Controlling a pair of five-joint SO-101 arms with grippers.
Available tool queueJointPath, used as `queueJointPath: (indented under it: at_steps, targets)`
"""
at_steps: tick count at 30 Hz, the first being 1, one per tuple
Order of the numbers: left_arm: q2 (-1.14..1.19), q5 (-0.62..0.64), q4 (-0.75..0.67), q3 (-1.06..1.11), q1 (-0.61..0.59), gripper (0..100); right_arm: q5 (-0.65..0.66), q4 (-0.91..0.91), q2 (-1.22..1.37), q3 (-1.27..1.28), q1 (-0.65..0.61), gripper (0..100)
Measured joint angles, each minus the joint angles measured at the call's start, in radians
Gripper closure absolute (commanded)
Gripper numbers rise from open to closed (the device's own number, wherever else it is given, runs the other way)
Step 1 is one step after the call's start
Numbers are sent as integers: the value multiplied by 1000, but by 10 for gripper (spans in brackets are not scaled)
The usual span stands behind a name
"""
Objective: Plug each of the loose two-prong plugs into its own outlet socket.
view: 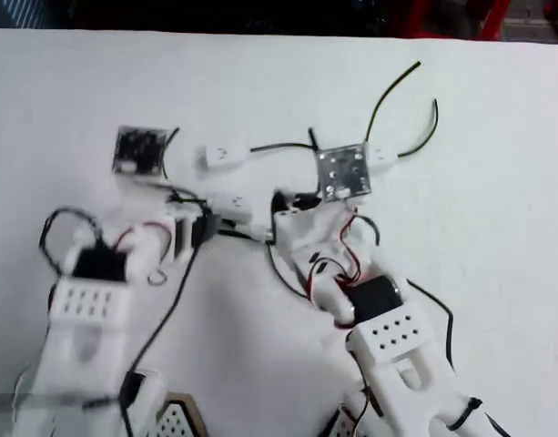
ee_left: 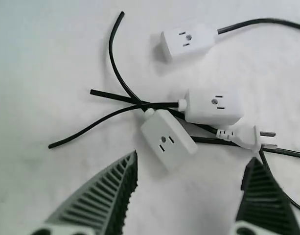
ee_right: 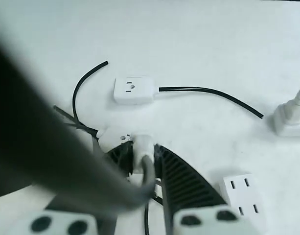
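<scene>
Plug [ee_right: 142, 144] clamped in right hand [ee_right: 140, 152]; left hand [ee_left: 193, 157] gaping, empty, over clustered sockets [ee_left: 168, 138].

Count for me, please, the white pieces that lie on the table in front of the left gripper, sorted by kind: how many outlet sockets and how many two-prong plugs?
Outlet sockets: 3
Two-prong plugs: 1
Total: 4
</scene>
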Motion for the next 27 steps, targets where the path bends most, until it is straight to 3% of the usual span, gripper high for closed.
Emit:
queueJointPath:
  at_steps: [6,14,27]
  targets:
    - [353,0,-2,-167,-26,668,-15,0,0,0,12,981]
    - [700,-23,-2,-327,-146,669,-15,0,0,0,12,981]
    - [789,-209,12,-365,-382,669,-15,0,0,0,12,981]
